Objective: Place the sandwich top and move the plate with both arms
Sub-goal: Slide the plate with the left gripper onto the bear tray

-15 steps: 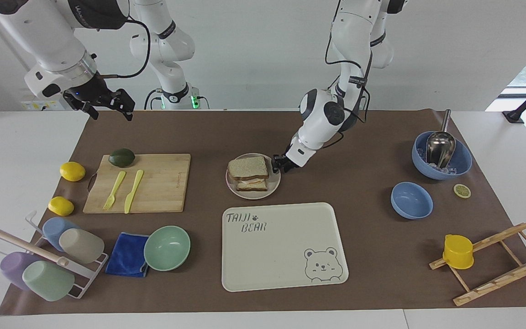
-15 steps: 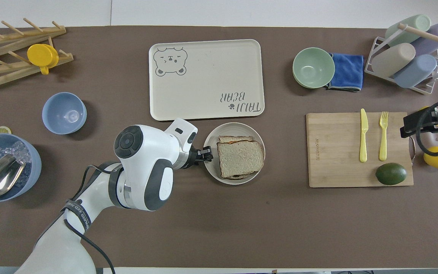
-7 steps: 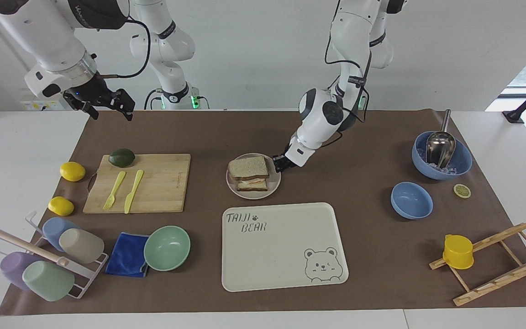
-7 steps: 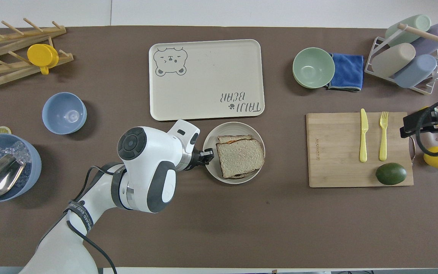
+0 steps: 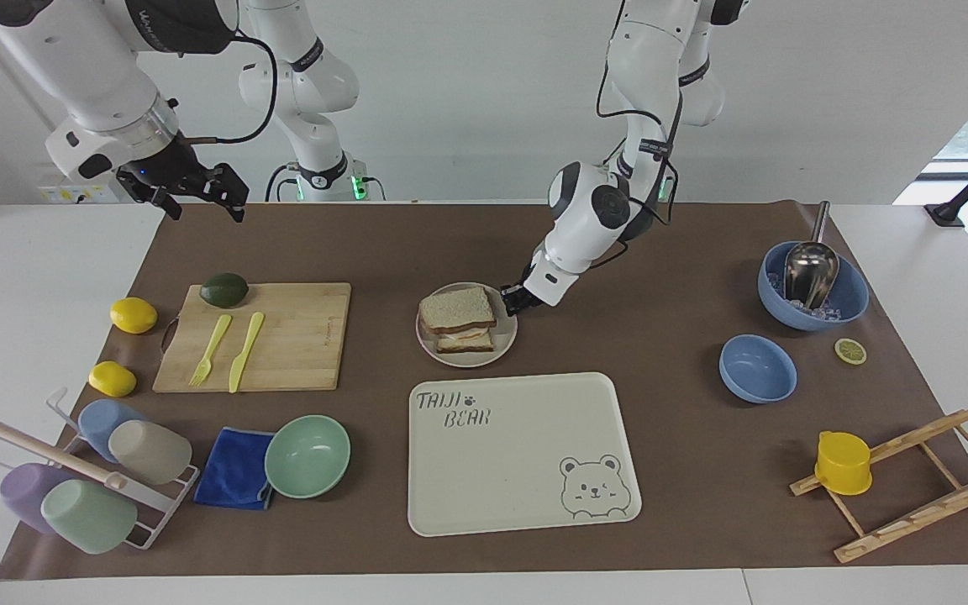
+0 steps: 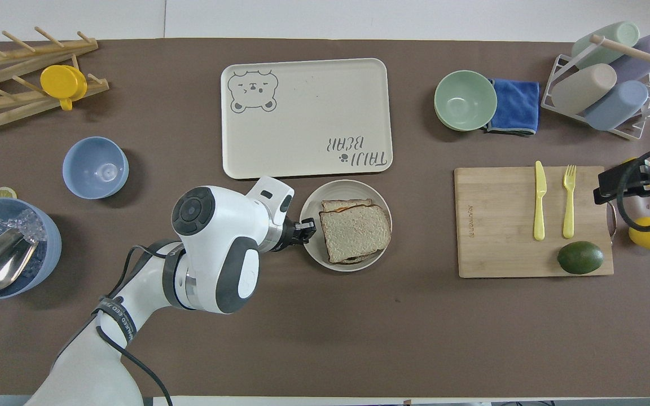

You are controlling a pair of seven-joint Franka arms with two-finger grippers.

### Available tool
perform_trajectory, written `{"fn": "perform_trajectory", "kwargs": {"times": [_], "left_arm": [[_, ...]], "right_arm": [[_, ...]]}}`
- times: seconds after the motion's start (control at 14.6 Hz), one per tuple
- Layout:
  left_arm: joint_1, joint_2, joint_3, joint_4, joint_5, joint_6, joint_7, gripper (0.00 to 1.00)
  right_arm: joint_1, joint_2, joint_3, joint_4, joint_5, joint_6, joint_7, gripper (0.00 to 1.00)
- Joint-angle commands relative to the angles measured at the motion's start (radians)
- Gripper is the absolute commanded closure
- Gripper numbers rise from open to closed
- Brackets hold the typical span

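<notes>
The sandwich top [image 5: 456, 307] lies on the stacked sandwich on the small round plate [image 5: 467, 360] in the middle of the table. It also shows in the overhead view [image 6: 354, 226], with the plate [image 6: 347, 267] under it. My left gripper [image 5: 511, 297] is low at the plate's rim on the left arm's side, shut on it; it also shows in the overhead view [image 6: 307, 230]. My right gripper [image 5: 198, 195] waits open and empty in the air over the right arm's end of the table, and shows in the overhead view [image 6: 635, 183] too.
The bear-print tray [image 5: 526, 454] lies just farther from the robots than the plate. A cutting board [image 5: 299, 336] with an avocado, knife and fork lies toward the right arm's end. A mint bowl [image 5: 307, 455] and two blue bowls [image 5: 757, 368] stand around.
My left arm has shifted a little, and the plate with the sandwich has hardly moved. The right arm has not moved.
</notes>
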Motion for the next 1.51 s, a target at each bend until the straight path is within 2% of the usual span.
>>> {"fn": "perform_trajectory", "kwargs": {"times": [0.0,0.34,0.55,0.75,1.03,1.17,1.3,1.44], "left_arm": [[0.046,-0.035,0.014,0.055,-0.014,-0.123,-0.008,1.0],[0.155,-0.02,0.018,0.246,0.006,-0.28,-0.009,1.0],[0.218,0.029,0.018,0.355,0.105,-0.324,-0.002,1.0],[0.269,0.157,0.018,0.563,0.127,-0.425,-0.003,1.0],[0.27,0.346,0.022,0.771,0.13,-0.443,-0.006,1.0],[0.264,0.397,0.031,0.796,0.159,-0.406,-0.003,1.0],[0.251,0.405,0.027,0.784,0.234,-0.34,0.001,1.0],[0.226,0.403,0.027,0.738,0.241,-0.294,0.007,1.0]], "right_arm": [[-0.019,-0.004,0.015,0.002,-0.001,-0.013,-0.016,0.0],[-0.019,-0.004,0.015,0.002,-0.001,-0.013,-0.016,0.0],[-0.019,-0.004,0.015,0.002,-0.001,-0.013,-0.016,0.0],[-0.021,-0.003,0.015,0.002,0.0,0.005,-0.013,0.0],[-0.019,-0.001,0.015,0.001,0.002,0.105,-0.013,0.0],[-0.021,0.002,0.015,-0.001,0.002,0.139,-0.016,0.0],[-0.021,-0.001,0.015,-0.015,0.002,0.154,-0.01,0.0],[-0.021,-0.003,0.015,-0.018,0.002,0.143,-0.015,0.0]]}}
